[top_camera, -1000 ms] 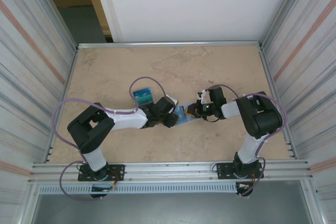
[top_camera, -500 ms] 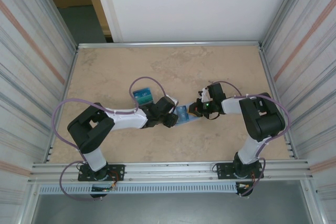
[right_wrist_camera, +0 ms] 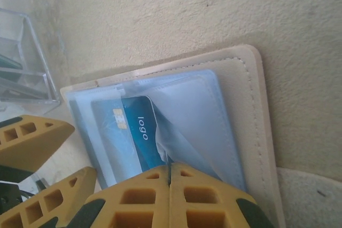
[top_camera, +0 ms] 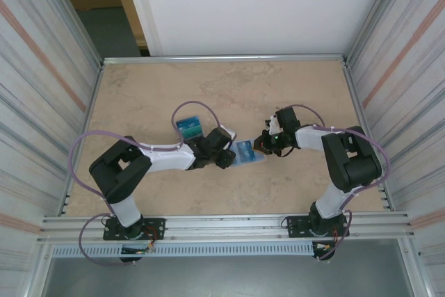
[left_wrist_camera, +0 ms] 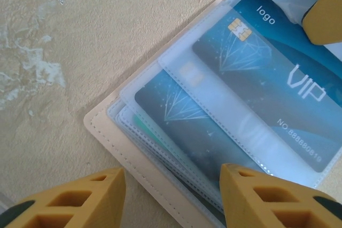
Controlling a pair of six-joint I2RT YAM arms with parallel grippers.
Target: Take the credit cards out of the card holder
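card holder [left_wrist_camera: 136,161]: cream-beige cover with a matching stitched line round the edge; pale blue, milky-clear sleeves inside.
top card [left_wrist_camera: 272,73]: deep blue shading to teal, white sparkling diamond outline, white "logo" and "VIP", gold chip.
second card [left_wrist_camera: 181,121]: the same blue with a white diamond, dulled by its sleeve.
left claw [left_wrist_camera: 171,196]: mustard yellow, dark patches.
right claw [right_wrist_camera: 170,185]: mustard yellow, dark patches.
flat item [top_camera: 188,127], at 11 o'clock from the left claw: teal and dark.
bench [top_camera: 153,95]: sandy beige, paler marbled mottling.
cables [top_camera: 80,154]: purple.
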